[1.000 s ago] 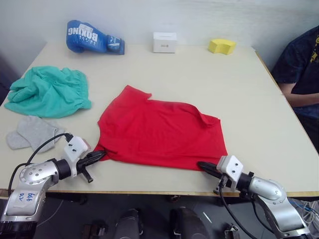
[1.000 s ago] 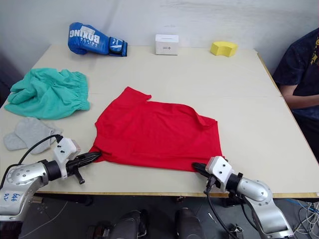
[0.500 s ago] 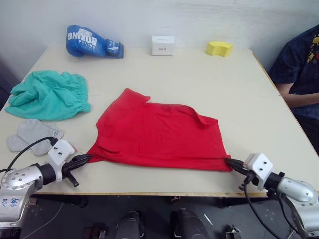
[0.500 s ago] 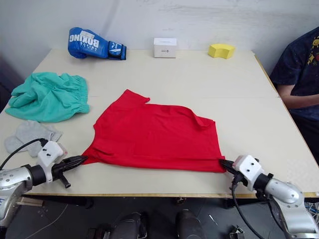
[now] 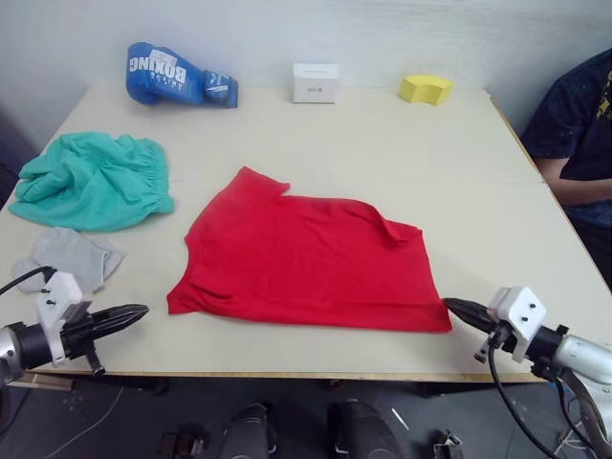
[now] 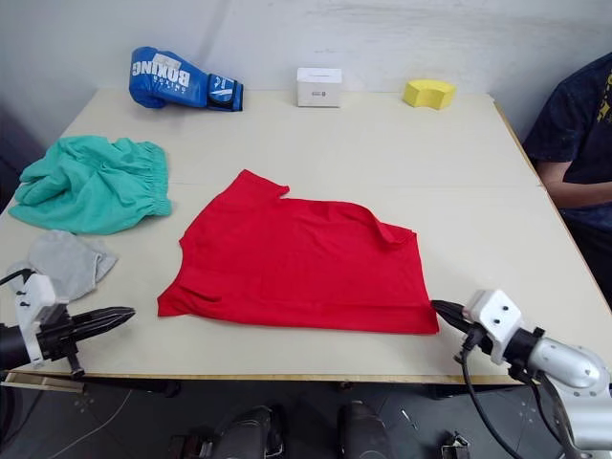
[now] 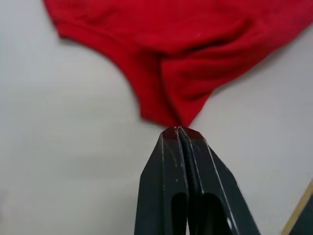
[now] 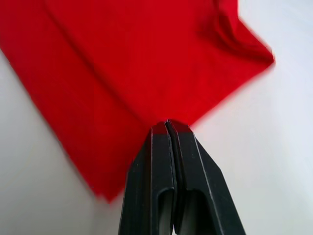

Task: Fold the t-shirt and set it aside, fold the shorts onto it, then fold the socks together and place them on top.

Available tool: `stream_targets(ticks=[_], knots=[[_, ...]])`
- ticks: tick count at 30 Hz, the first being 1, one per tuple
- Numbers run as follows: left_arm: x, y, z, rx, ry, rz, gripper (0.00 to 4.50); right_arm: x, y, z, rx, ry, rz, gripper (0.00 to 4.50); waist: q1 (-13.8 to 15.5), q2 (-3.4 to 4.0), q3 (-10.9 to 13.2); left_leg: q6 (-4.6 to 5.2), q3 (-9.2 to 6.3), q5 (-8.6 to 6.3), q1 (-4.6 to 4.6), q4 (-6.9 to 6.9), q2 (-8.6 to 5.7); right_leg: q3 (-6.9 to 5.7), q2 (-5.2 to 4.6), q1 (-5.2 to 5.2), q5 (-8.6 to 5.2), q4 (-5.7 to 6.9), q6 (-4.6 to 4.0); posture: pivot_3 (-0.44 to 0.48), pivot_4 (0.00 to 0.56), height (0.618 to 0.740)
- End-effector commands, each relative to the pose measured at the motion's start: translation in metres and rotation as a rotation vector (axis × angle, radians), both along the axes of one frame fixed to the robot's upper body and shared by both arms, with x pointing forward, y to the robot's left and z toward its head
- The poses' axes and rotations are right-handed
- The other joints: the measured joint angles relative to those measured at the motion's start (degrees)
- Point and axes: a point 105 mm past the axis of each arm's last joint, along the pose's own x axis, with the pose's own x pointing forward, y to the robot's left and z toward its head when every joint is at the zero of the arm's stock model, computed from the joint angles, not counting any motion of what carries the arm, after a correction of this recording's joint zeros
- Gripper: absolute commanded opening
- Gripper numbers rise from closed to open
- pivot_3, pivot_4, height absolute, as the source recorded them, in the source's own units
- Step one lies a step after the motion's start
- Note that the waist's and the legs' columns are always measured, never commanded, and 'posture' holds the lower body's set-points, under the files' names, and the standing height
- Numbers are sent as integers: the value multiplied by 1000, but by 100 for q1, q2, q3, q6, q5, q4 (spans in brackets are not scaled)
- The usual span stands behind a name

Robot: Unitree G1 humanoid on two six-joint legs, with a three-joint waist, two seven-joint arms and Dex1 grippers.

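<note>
At the table's near edge, the left gripper and right gripper both have their jaws pressed together on nothing, tips just off the bright red cotton t-shirt's two near corners. That shirt lies spread mid-table, apparently half-folded, with a turned-over flap near its right side. Judging by this, setting it aside is still to do. The crumpled teal-green fabric shorts and light grey ankle socks lie untouched at the left. Open tabletop lies right of the shirt, though a seated person borders that edge.
</note>
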Motion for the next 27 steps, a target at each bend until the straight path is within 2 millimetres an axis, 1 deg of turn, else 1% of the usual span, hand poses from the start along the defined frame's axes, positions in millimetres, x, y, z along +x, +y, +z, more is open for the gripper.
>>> stream_targets(ticks=[1, 3, 5, 8, 10, 14, 16, 18, 19, 22, 23, 25, 27], knots=[[11, -27, 9, -9, -72, -63, 52, -5, 37, 10, 40, -29, 117, 0, 15, 0, 0, 0, 0, 0, 1, -1, 0, -1, 1, 1, 5, 1, 9, 0, 150, 740], [22, -43, 8, -22, -111, -73, 52, -7, 60, 5, 47, -21, 176, 0, 29, 1, 1, 0, -2, 0, 0, -2, 0, -4, 2, 1, 6, -1, 12, 0, 150, 740], [33, -56, 6, -23, -132, -74, 52, -6, 75, -1, 52, -12, 195, 0, 34, 0, 1, 0, -1, 0, -3, 0, -1, -5, 2, 1, 7, -1, 14, 0, 150, 740], [46, -63, -3, 0, -145, -58, 52, 3, 80, -10, 50, -13, 167, 0, 31, -1, 1, 1, 0, 1, -9, 7, -3, -5, 3, 0, 12, -1, 23, 0, 150, 740], [54, -65, -10, 17, -135, -47, 52, 7, 78, -15, 42, -9, 141, 0, 16, -3, 2, 2, 3, 0, -9, 11, -4, -3, 3, 0, 14, 0, 27, 0, 150, 740], [62, -68, -21, 58, -95, -56, 52, 12, 67, -27, 15, 5, 109, 0, 24, -5, 3, 2, 3, 1, -7, 11, -3, -4, 5, 1, 15, 1, 29, 0, 150, 740], [62, -69, -19, 52, -83, -77, 52, 14, 60, -29, -2, 1, 100, 0, 24, -6, 5, 2, 2, 1, -7, 11, -2, -6, 7, 0, 15, 3, 28, 0, 150, 740], [59, -69, -12, 39, -81, -109, 52, 16, 54, -28, -8, -9, 84, 0, 11, -8, 5, 2, 3, 1, -7, 11, -2, -5, 8, 0, 15, 4, 29, 0, 150, 740], [56, -67, -9, 33, -79, -116, 52, 17, 51, -28, -9, -14, 75, 0, 9, -8, 6, 2, 3, 1, -7, 12, -1, -5, 8, 1, 15, 4, 29, 0, 150, 740], [50, -45, 3, 49, -78, -93, 52, 18, 46, -29, -13, -17, 61, 0, 1, -10, 7, 0, 2, 3, -5, 13, 0, -5, 8, 1, 15, 7, 29, 0, 150, 740], [48, -41, 4, 49, -69, -93, 52, 18, 45, -30, -13, -17, 61, 0, -4, -10, 7, 0, 2, 3, -4, 13, 0, -5, 8, 1, 15, 8, 29, 0, 150, 740], [42, -39, 2, 65, -46, -124, 52, 17, 46, -31, -11, -14, 62, 0, -4, -8, 8, -1, 2, 3, -2, 12, 1, -5, 7, 1, 14, 9, 27, 0, 150, 740], [42, -40, -3, 81, -33, -141, 52, 17, 46, -32, -9, -11, 64, 0, 0, -8, 9, -1, 2, 2, -1, 12, 0, -4, 5, 3, 14, 8, 27, 0, 150, 740]])
